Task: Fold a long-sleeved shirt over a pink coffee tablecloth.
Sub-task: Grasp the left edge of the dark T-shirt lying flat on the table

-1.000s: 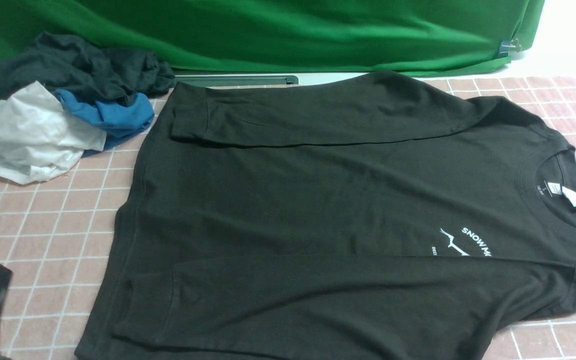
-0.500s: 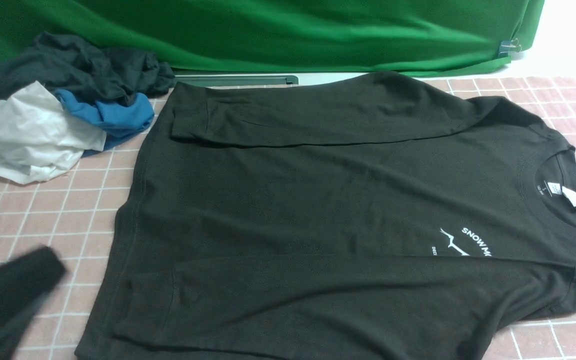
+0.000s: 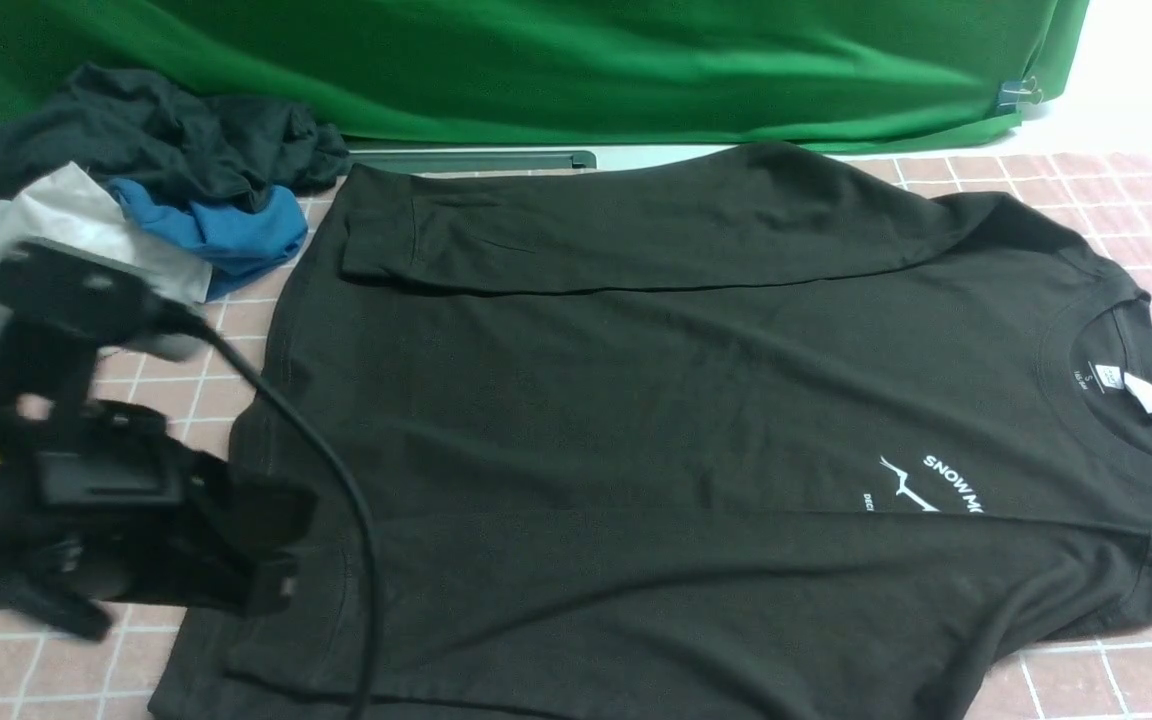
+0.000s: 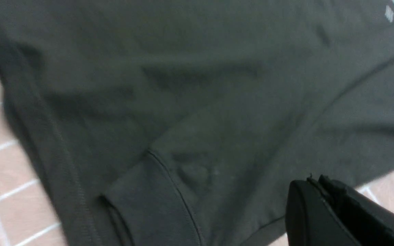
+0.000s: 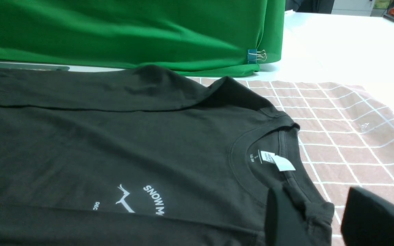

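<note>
— Where does the long-sleeved shirt (image 3: 636,400) lie?

— Flat on the pink coffee tablecloth (image 3: 86,450), front up. Its collar points to the table's right edge and its hem to the left. One sleeve is folded across the body along the far edge, the other along the near edge, both cuffs towards the hem. The white print (image 3: 946,480) and the neck label (image 3: 1146,395) show by the collar.

— And the left gripper (image 3: 271,590)?

— It is over the hem end, near the table's near-left corner, just beside the near sleeve's cuff. The front view shows it blurred. In the wrist view the left gripper (image 4: 315,191) has its fingers pressed together with nothing between them, above the black cloth (image 4: 183,85). Whether they touch it I cannot tell. A black cable (image 3: 336,480) loops from the arm across the hem.

— The right gripper (image 5: 316,205)?

— Seen only by its own camera. Its fingers stand apart over the shirt's (image 5: 115,136) near shoulder, beside the collar, with cloth visible in the gap. It grips nothing.

— What else is on the table?

— A heap of black, blue and white garments (image 3: 136,200) sits at the far-left corner, just beside the hem. A green backdrop (image 3: 536,60) hangs along the far edge, with a binder clip (image 3: 1021,95) at its right end.
</note>
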`<state>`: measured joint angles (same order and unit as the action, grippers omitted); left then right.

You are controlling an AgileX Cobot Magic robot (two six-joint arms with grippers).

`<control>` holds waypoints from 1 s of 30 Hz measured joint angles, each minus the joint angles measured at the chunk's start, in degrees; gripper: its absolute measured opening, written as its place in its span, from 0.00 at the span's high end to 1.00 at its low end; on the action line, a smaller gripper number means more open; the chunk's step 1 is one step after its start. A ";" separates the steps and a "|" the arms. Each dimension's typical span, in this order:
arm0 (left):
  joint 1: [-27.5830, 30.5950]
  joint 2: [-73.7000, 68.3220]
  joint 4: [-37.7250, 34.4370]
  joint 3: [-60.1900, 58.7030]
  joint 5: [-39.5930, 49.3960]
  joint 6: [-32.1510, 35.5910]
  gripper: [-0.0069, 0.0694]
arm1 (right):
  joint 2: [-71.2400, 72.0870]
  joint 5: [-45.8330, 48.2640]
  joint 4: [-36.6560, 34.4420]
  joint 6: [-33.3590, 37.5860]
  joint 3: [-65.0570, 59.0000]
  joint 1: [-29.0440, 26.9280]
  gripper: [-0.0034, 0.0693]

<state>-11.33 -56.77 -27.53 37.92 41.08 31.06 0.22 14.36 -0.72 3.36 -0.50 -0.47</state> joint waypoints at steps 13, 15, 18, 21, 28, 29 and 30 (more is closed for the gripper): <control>0.00 -2.77 -7.14 0.06 4.94 8.09 0.88 | 0.00 -10.04 -8.73 -22.45 0.00 0.00 0.62; 0.00 -2.58 -7.14 0.06 5.77 8.09 0.88 | 0.00 -12.80 -9.33 -27.21 0.00 0.00 0.62; 0.00 -2.38 -7.14 0.06 6.17 8.09 0.88 | 0.00 -15.08 -9.74 -33.95 0.00 0.16 0.62; 0.00 -2.38 -6.35 0.29 7.13 8.09 0.88 | -0.85 -7.35 -9.99 -35.71 3.12 2.52 0.66; 0.00 -3.11 -5.18 4.83 10.06 8.09 0.88 | -15.90 18.87 -9.99 -17.00 25.33 16.70 0.70; 0.00 -3.63 -5.79 5.15 10.78 8.15 0.88 | -18.43 22.16 -9.99 -14.43 28.23 18.77 0.70; 0.00 -3.89 -5.79 5.21 11.08 8.22 0.88 | -18.91 23.38 -9.93 -14.02 29.28 19.57 0.70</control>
<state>-11.33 -60.66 -33.32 43.14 52.16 39.28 -18.69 37.74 -10.65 -10.66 28.78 19.09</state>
